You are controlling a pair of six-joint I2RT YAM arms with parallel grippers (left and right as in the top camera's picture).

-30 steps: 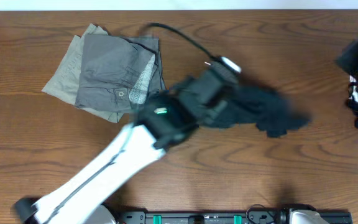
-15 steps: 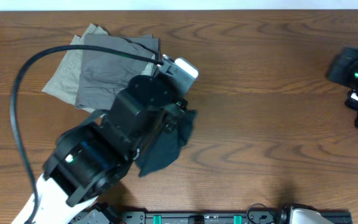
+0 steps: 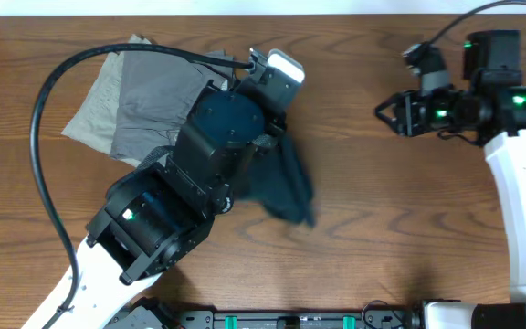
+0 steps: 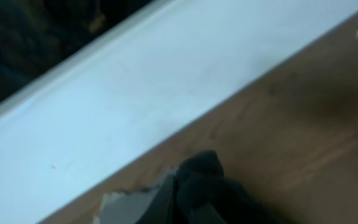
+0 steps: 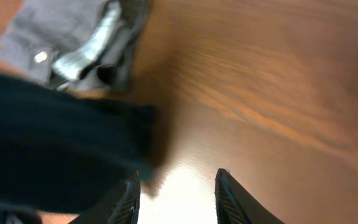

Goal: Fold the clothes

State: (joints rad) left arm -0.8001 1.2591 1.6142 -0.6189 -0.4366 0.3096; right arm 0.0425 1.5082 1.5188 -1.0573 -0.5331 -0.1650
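- Left gripper: concealed in the overhead view beneath the left arm (image 3: 217,155); where it grips cannot be seen.
- Black garment (image 3: 286,187): blurred, its upper part hidden under that arm; outline unreadable.
- Grey garment (image 3: 149,96) and khaki piece (image 3: 89,114): right portions covered by the left arm.
- Left wrist view: wholly out of focus; the black garment is cut by the lower edge.
- Right gripper (image 5: 178,173): fingers (image 5: 131,198) cropped by the bottom edge.
- Right arm (image 3: 519,201): runs out at the lower right.

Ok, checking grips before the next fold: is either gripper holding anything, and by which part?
The left gripper is shut on the black garment, bunched at its tips; which part is hidden. The right gripper is open and empty.
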